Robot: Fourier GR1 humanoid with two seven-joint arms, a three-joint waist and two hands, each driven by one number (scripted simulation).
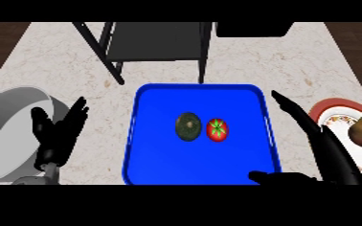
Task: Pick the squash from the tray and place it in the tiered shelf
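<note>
A pale marbled bench (304, 62) carries everything; nearest, the right robot hand (318, 143) stretches open-fingered over the blue tray's (141, 139) right rim, and the left robot hand (60, 129) rests open beside the tray. On the tray's middle the dark green squash (187, 127) sits beside a red tomato (218, 129). Beyond stands the dark tiered shelf (155, 40).

Even, bright light w/ no glare; faint shadows under shelf (159, 40).
</note>
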